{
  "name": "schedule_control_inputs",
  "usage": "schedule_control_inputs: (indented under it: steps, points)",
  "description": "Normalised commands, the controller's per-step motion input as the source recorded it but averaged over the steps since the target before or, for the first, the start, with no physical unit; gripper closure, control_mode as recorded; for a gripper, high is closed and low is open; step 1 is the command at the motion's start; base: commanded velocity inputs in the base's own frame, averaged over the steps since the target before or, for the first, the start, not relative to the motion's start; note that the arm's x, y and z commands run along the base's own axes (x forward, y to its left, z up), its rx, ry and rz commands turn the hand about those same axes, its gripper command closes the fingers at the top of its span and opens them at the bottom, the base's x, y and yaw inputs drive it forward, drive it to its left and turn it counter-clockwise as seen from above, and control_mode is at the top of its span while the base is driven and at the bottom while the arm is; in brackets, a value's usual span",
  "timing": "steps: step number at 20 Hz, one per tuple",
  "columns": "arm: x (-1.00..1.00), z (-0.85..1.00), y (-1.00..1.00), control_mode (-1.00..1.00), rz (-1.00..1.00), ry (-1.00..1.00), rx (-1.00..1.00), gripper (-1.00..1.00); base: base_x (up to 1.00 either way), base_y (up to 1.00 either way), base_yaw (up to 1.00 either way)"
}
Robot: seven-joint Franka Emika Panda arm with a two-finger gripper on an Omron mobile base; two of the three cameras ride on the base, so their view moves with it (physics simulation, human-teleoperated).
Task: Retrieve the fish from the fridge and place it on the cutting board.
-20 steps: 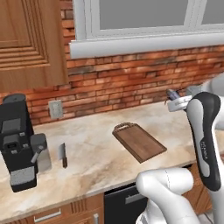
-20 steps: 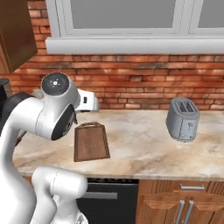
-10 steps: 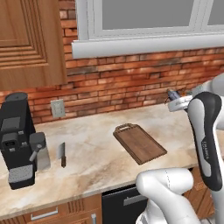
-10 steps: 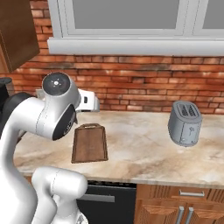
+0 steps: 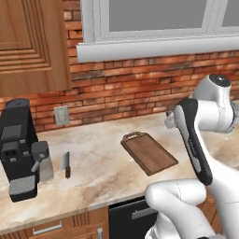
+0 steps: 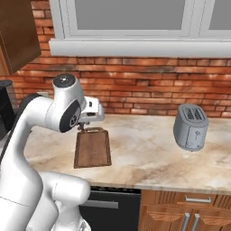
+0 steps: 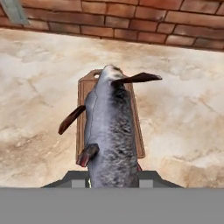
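My gripper (image 6: 83, 127) is shut on the fish (image 7: 109, 131), a grey-blue fish with dark fins that hangs lengthwise above the cutting board (image 7: 81, 114). The fish hides my fingertips in the hand view. The dark brown cutting board (image 5: 149, 152) lies flat on the marble counter, its handle toward the brick wall. In the left base view my gripper (image 5: 170, 122) hovers over the board's far right end, above the counter. From the right base view the board (image 6: 92, 149) lies just below the hand. The fridge is out of view.
A black coffee machine (image 5: 18, 149) stands at the counter's left end, with a brown-handled knife (image 5: 67, 164) beside it. A silver toaster (image 6: 191, 127) stands to the right. The brick wall and window sill (image 6: 135, 47) run behind the counter.
The arm has swung left and down, bringing the held fish lower over the cutting board. The views have shifted only slightly.
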Motion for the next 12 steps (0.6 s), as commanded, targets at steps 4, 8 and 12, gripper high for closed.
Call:
schedule_control_inputs:
  steps: [4, 8, 12]
  points:
    - [0.16, -0.58, 0.05, -1.0, 0.0, 0.06, -0.01, 1.0, 0.0, 0.0, 0.0]
    - [0.22, -0.6, 0.11, -1.0, 0.0, 0.0, 0.0, 1.0, 0.0, 0.0, 0.0]
    - [0.21, -0.66, 0.15, -1.0, 0.01, 0.0, 0.0, 1.0, 0.0, 0.0, 0.0]
